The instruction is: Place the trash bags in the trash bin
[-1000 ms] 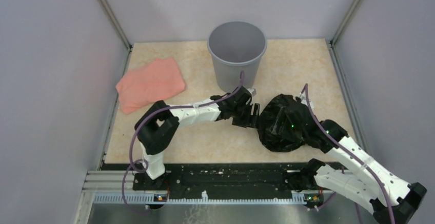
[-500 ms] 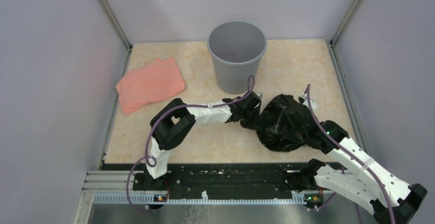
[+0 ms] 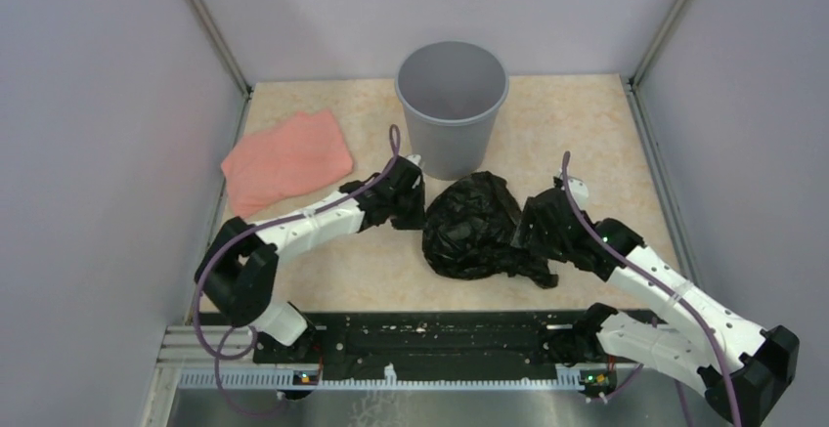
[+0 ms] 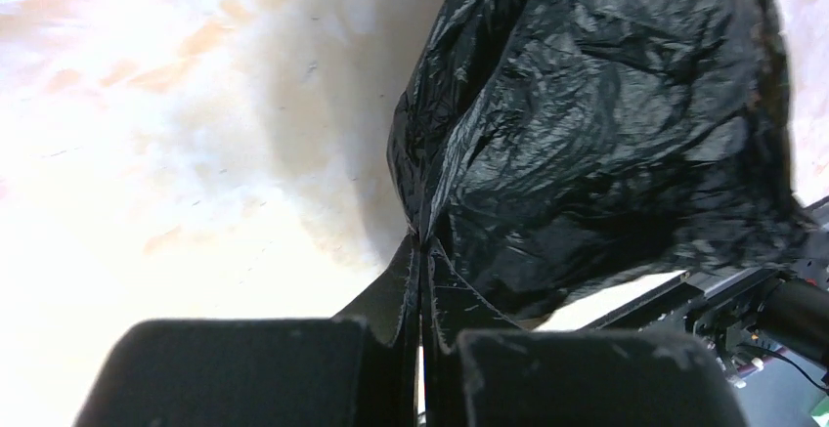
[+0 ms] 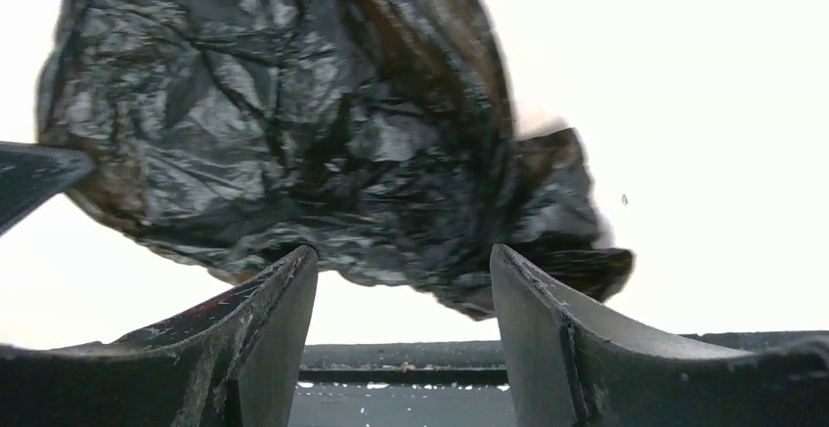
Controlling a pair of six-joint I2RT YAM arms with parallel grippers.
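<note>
While the thin, crinkled black plastic trash bag (image 3: 474, 227) is pinched by the left gripper (image 3: 415, 210), it is not yet lifted.

From above, the trash bag is seen lying on the beige speckled table (image 3: 587, 124), just in front of the plain grey round plastic trash bin (image 3: 452, 105) and apart from it; the right gripper (image 3: 536, 234) is at its right side. A salmon-pink folded cloth (image 3: 286, 160) lies well to the left, and nothing is seen between bag and bin. At the left wrist, the fingers are closed on a thin fold of the bag. At the right wrist, the fingers are spread wide and nothing is held; the bag is just beyond them. It is judged that the bag should be raised above the rim before it is carried over, since loose plastic may catch on the wall.
</note>
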